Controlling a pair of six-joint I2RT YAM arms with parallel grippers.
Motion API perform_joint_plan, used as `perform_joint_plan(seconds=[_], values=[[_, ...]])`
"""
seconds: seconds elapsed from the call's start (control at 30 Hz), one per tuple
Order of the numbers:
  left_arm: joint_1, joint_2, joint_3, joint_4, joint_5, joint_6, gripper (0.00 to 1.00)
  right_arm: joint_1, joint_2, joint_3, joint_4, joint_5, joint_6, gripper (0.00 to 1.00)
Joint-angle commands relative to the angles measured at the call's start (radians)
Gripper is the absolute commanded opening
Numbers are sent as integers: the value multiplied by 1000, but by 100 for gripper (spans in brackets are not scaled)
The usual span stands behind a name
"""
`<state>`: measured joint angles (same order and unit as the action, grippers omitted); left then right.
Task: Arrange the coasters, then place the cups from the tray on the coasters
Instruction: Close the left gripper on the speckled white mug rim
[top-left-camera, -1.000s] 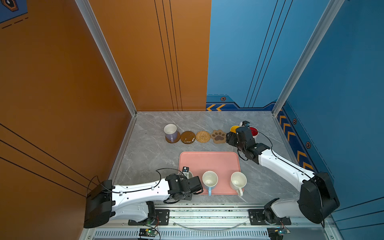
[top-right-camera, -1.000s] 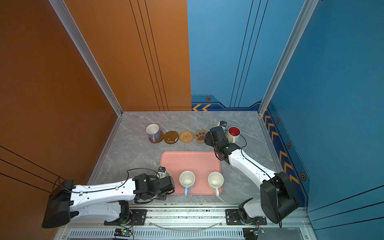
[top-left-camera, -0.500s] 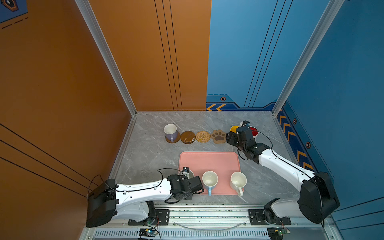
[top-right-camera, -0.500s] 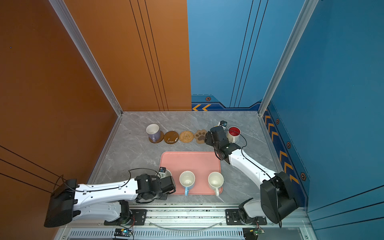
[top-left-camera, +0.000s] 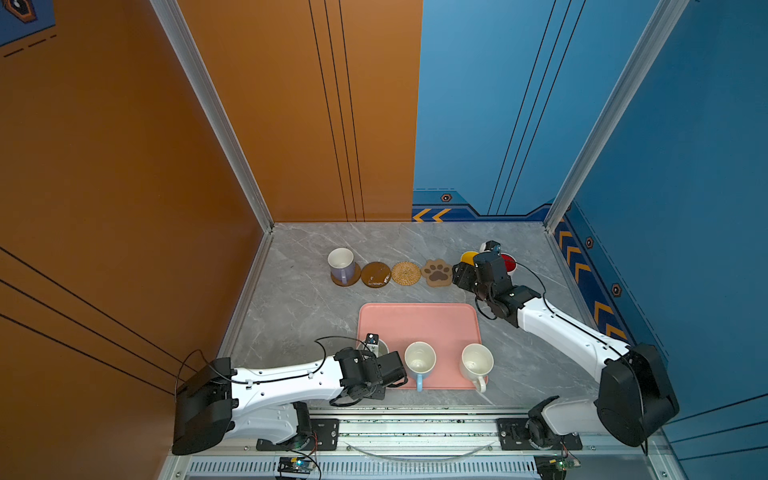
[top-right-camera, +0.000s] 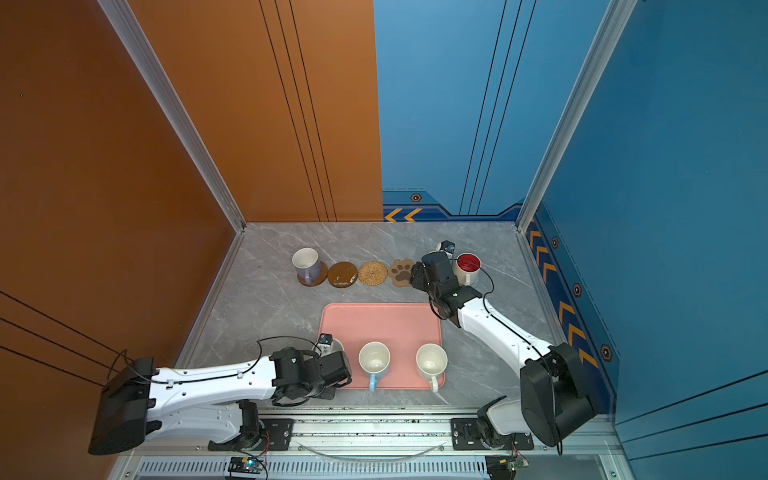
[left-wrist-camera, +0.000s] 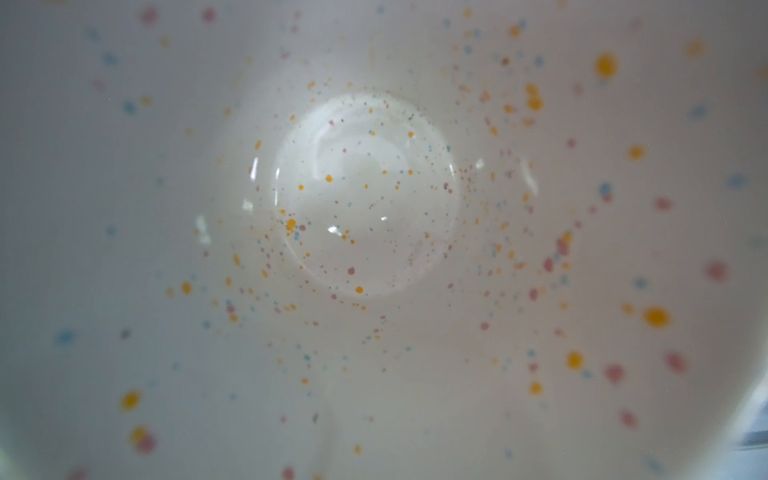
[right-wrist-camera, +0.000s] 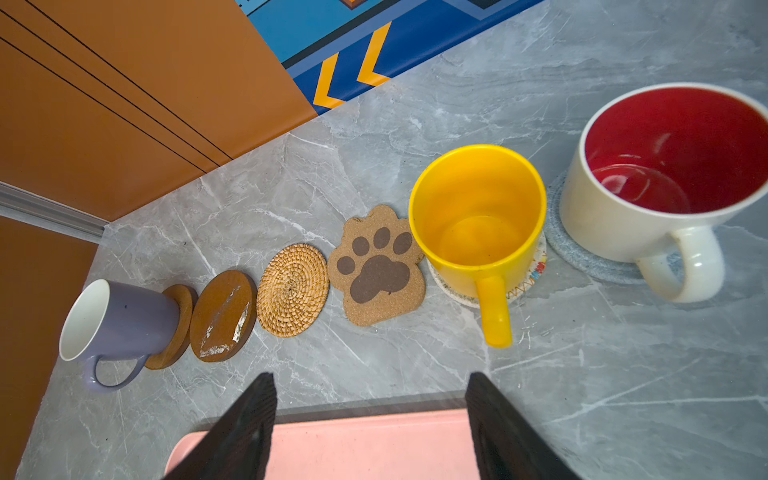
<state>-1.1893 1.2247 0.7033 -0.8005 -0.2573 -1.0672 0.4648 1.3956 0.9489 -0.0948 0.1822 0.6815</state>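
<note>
Six coasters: all lie in one row along the far side of the desk (top-left-camera: 299, 299), each touching or just beside its neighbour.
Filled: lilac cup (right-wrist-camera: 120, 320) on the end brown disc (right-wrist-camera: 178, 328); yellow cup (right-wrist-camera: 478, 216) on the white woven coaster (right-wrist-camera: 528, 282); red-lined cup (right-wrist-camera: 665, 166) on the pale-blue coaster (right-wrist-camera: 582, 253).
Bare: second brown disc (right-wrist-camera: 224, 316), rattan coaster (right-wrist-camera: 293, 289) and paw coaster (right-wrist-camera: 376, 266), side by side mid-row.
Tray (top-left-camera: 419, 324): pink, near the front of the desk. The light blue cup (top-left-camera: 419, 359) and plain white cup (top-left-camera: 477, 362) stand upright along its near side, and the speckled cup (left-wrist-camera: 365, 195) is at the near corner on my left arm's side.
Left end effector (top-left-camera: 386, 361): over the speckled cup, hiding most of it in both top views. Its wrist camera looks straight down into the cup. The fingers are out of sight, so I cannot tell whether they grip the wall.
Right end effector (right-wrist-camera: 370, 378): jaws wide, nothing between them. It hangs over the tray's far edge, near the paw coaster and the yellow cup's handle.
Step, my read: lift the speckled cup for a bare coaster.
Risk, grip: I can't check the hold on the glazed rim, and a shallow pinch could let the cup tip or slip on the lift.
Risk, neighbour: the light blue cup is just beside the left wrist, so a sideways exit could knock it.
Risk, set-down: the bare coasters are packed tight, so an off-centre drop could leave the cup straddling two mats and tilted.
Risk, crowding: the right arm sits by the paw coaster, so the arms could clash there.
</note>
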Motion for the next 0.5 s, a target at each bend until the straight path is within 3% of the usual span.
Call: perform_joint_plan(seconds=[0.0, 0.47], values=[[13, -25, 2, -19, -23, -4, 0, -8, 1, -20, 6, -13, 11, 71], [54, -137, 7, -3, -40, 34, 0, -12, -2, -24, 36, -62, 23, 70]])
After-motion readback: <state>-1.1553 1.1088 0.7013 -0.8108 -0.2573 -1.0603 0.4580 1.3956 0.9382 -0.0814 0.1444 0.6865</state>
